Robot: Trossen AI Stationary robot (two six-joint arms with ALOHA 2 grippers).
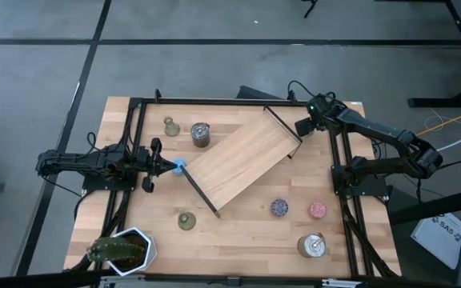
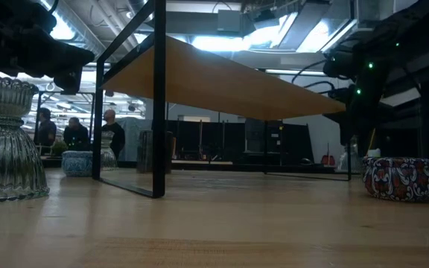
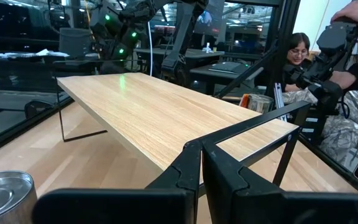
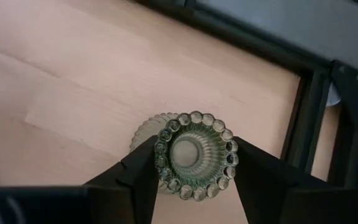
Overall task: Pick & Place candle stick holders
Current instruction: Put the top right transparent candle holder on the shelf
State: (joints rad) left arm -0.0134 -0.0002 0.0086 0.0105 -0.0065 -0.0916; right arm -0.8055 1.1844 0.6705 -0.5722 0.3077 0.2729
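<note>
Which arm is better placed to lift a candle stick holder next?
Right. The right gripper clasps a candle stick holder, fingers touching its rim on both sides; the left gripper is shut at the wooden shelf's edge, on no holder.

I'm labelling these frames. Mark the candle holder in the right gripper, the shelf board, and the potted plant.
Candle holder [image 4: 196,154]: right wrist view, on its beaded top rim's centre, between the right gripper [image 4: 195,177] fingers.
Shelf board [image 1: 242,161]: high view, on the middle of its wooden top.
Potted plant [image 1: 118,250]: high view, on the green leaves.
</note>
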